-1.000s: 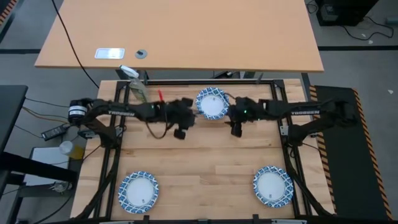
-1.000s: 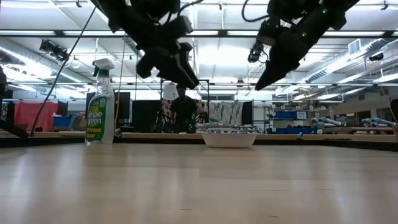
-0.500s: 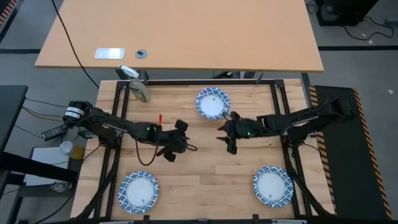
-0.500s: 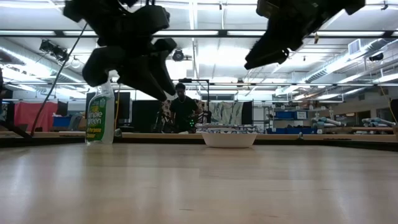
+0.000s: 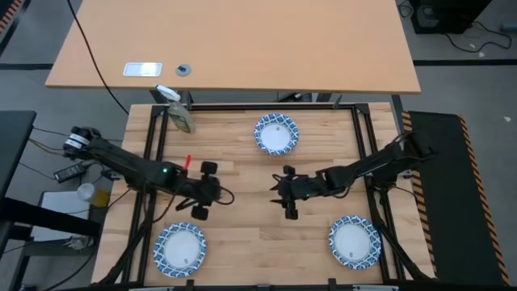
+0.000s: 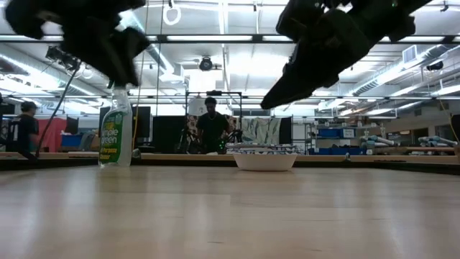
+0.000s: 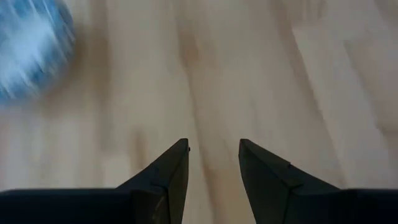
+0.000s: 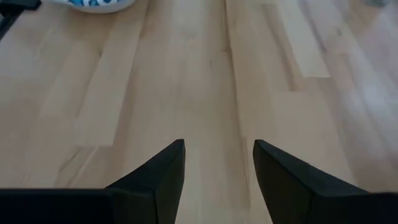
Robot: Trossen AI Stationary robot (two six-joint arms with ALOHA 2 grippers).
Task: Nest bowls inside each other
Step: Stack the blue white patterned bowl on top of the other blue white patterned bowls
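Bowls: three sites on surface (image 5: 266,234), well apart: far centre (image 5: 275,134), near left (image 5: 180,248), near right (image 5: 354,241); count per site unclear. Merging into one nest outstanding. Left gripper (image 5: 199,212) and right gripper (image 5: 290,213) mid-surface, fingers (image 8: 163,168) parted, holding nothing.

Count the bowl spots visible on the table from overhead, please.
3 spots: one bowl at the far middle, one bowl at the near left corner, one bowl at the near right corner. Any of them may be a nested stack hiding more bowls.
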